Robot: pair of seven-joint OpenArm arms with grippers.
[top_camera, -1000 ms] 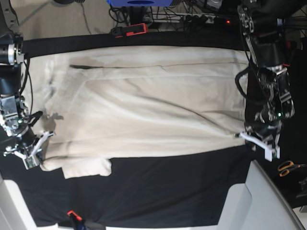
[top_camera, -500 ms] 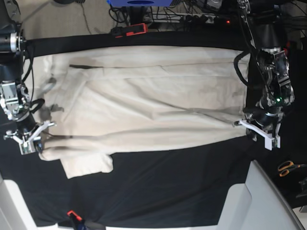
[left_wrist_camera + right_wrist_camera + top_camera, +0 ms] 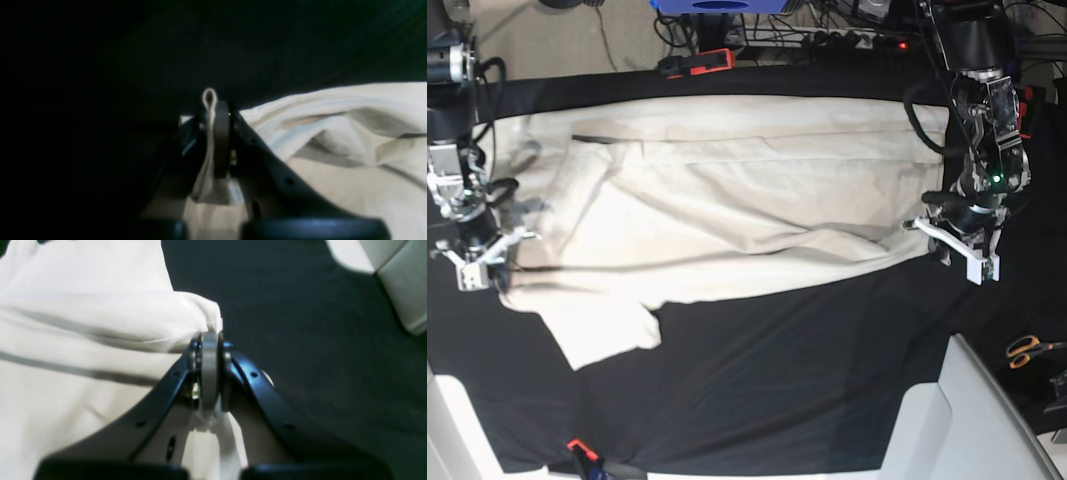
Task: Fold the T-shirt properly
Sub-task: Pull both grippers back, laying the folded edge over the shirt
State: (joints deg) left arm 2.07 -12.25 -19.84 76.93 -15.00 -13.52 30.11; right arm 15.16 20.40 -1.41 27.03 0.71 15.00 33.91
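The cream T-shirt (image 3: 727, 190) lies spread sideways on the black table cloth (image 3: 777, 380), with one sleeve (image 3: 607, 325) sticking out toward the near edge. At the base view's right, my left gripper (image 3: 955, 243) is shut on the shirt's near right corner. The left wrist view shows a thin loop of T-shirt (image 3: 333, 133) fabric pinched in the left gripper (image 3: 213, 111). At the base view's left, my right gripper (image 3: 479, 264) is shut on the near left corner. In the right wrist view the right gripper (image 3: 210, 340) clamps a bunched edge of the T-shirt (image 3: 83, 323).
A red and black tool (image 3: 697, 63) lies on the table's far edge. Orange scissors (image 3: 1029, 349) rest at the right. A white panel (image 3: 972, 420) occupies the near right corner. A small red clip (image 3: 577, 446) sits on the near edge.
Both grippers have moved toward the far side, still shut on the shirt's near corners. The near edge has shifted back with them, and the sleeve now trails out below it.
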